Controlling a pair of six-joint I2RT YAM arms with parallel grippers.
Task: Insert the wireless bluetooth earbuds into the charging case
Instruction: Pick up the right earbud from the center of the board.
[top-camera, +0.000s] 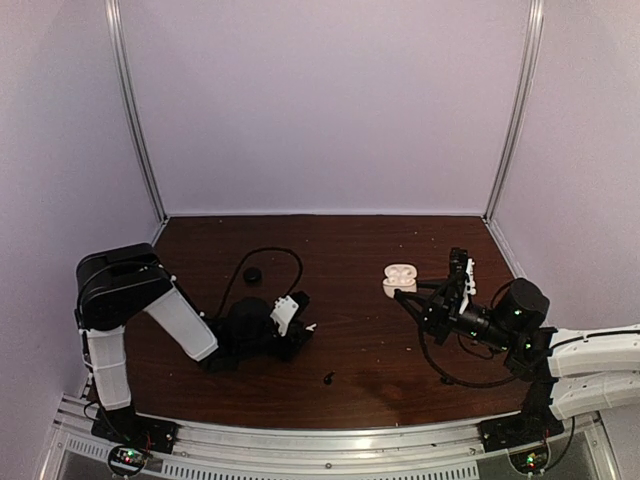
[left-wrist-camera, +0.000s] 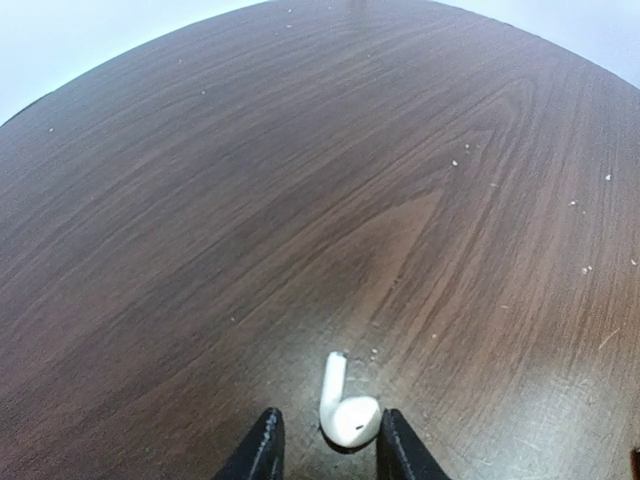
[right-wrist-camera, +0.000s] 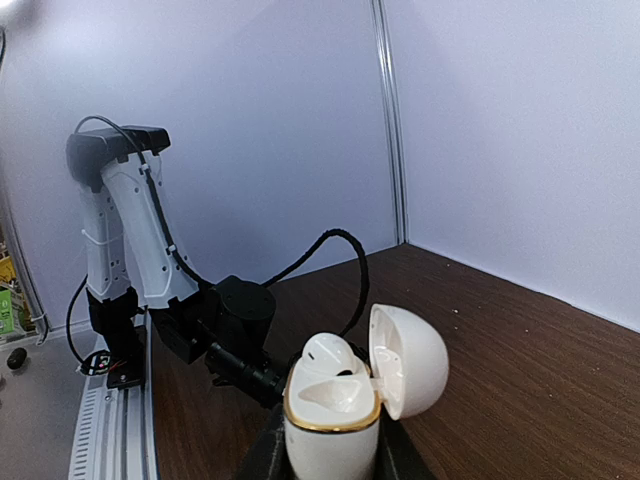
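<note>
A glossy white earbud (left-wrist-camera: 348, 408) with a short stem lies on the dark wood table (left-wrist-camera: 300, 200), between the spread fingers of my left gripper (left-wrist-camera: 330, 455); the right finger (left-wrist-camera: 402, 452) is close against the bud. It shows as a white speck in the top view (top-camera: 311, 327) at my left gripper (top-camera: 300, 322). My right gripper (right-wrist-camera: 330, 470) is shut on the white charging case (right-wrist-camera: 330, 435), which has a gold rim and an open lid (right-wrist-camera: 412, 358). One white earbud (right-wrist-camera: 332, 355) sits in it. In the top view the case (top-camera: 402, 279) is held at my right gripper (top-camera: 408, 298).
A tiny black earbud (top-camera: 328, 378) lies on the table near the front middle. A small round black object (top-camera: 253, 274), perhaps a second case, sits behind the left gripper beside its looped cable (top-camera: 285, 255). The left arm (right-wrist-camera: 125, 230) faces the right wrist camera. Walls enclose the table.
</note>
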